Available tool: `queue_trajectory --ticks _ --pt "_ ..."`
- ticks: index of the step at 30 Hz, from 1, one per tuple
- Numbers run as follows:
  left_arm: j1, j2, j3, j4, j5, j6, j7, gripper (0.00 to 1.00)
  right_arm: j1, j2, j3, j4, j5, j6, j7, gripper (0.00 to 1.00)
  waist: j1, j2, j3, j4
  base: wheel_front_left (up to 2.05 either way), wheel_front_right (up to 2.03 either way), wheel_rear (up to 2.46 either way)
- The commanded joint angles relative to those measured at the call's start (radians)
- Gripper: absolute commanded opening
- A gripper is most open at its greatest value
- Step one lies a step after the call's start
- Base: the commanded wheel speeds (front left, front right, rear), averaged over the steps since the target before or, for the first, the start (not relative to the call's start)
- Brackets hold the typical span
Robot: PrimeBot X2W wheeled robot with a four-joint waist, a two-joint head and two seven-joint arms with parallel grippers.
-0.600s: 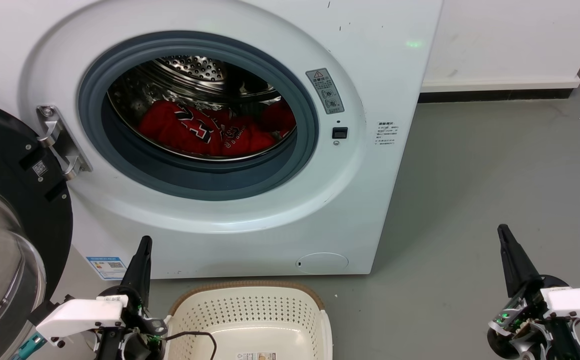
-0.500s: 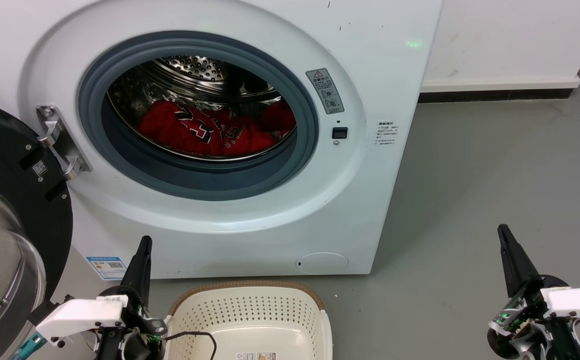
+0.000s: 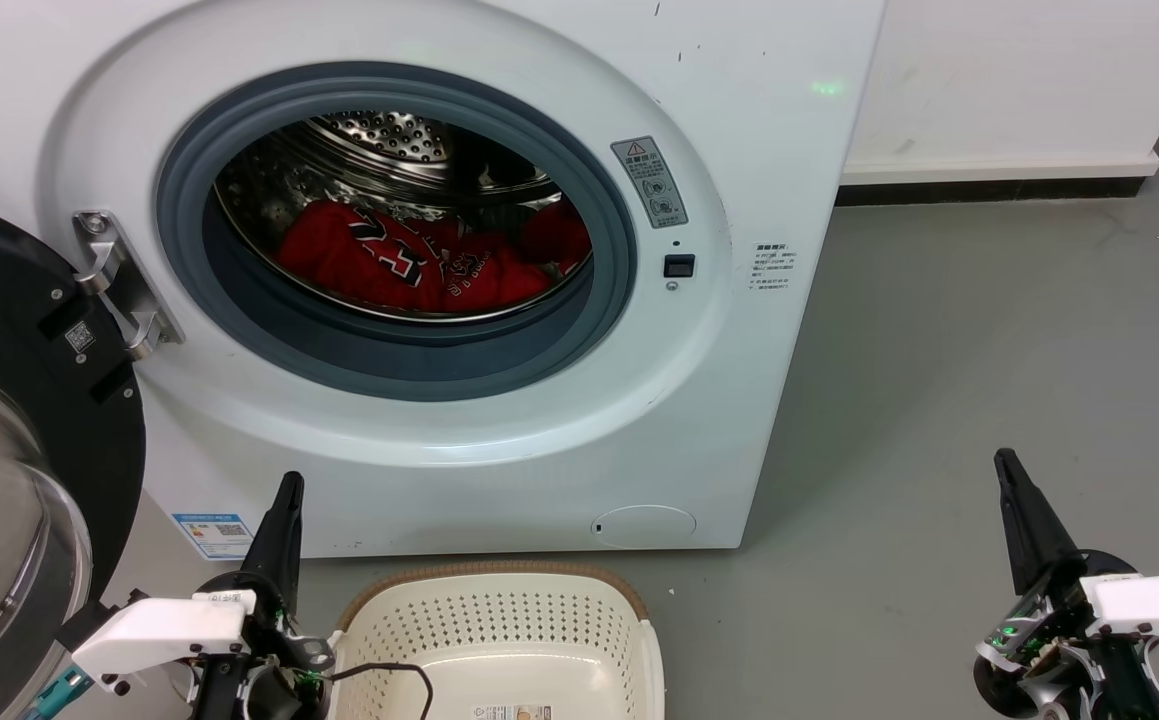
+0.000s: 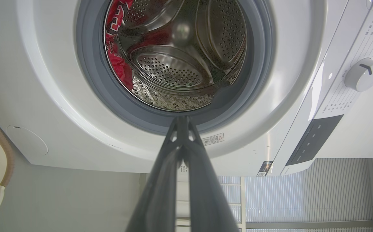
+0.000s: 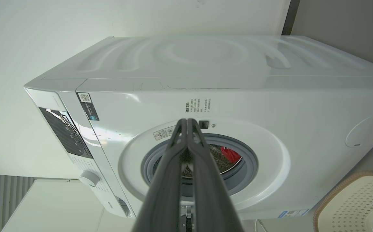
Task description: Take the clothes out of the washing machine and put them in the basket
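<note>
nothing moved since half second ago, we note; left claw [image 3: 288, 486] lower left, right claw [image 3: 1005, 462] lower right, both pressed together, empty; clothes [image 3: 409, 262] inside washing machine [image 3: 739, 150], upper centre; basket [image 3: 489, 571] bottom centre; we judge unloading not begun

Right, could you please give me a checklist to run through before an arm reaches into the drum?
1. Door swung open: ok.
2. Clothes lying inside the washing machine, in sight: ok.
3. Basket in front of the machine, no clothes in its visible part: ok.
4. Left gripper open for grasping: not ok, shut.
5. Right gripper open: not ok, shut.
</note>
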Motion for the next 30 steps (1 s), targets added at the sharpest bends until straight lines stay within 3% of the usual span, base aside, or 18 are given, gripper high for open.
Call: queue_trajectory --ticks 1,6,7,22,30 --pt "-0.006 0.001 0.003 -0.001 0.0 -0.004 0.005 0.0 -0.013 0.0 -0.001 0.001 0.004 -0.001 0.001 0.0 0.0 0.0 0.0 0.0 0.0 0.0 0.0" --pt "-0.006 0.001 0.003 -0.001 0.0 -0.004 0.005 0.0 -0.013 0.0 -0.001 0.001 0.004 0.0 0.001 0.0 0.0 0.0 0.0 0.0 0.0 0.0 0.0" --pt "0.0 0.0 0.0 0.0 0.0 0.0 0.0 1.0 0.0 0.0 0.0 0.0 0.0 0.0 0.0 1.0 0.0 0.0 0.0 0.0 0.0 0.0 0.0" --pt "0.039 -0.002 0.002 0.001 0.044 0.001 -0.058 1.0 0.043 0.002 0.02 -0.007 -0.027 0.0 -0.057 1.0 0.0 0.0 0.002 -0.002 0.0 0.0 0.0" --pt "0.042 -0.002 0.046 -0.007 0.149 0.002 -0.094 1.0 0.048 0.002 0.002 -0.018 -0.115 0.0 -0.093 1.0 0.0 0.0 0.003 -0.003 0.0 0.0 0.0"
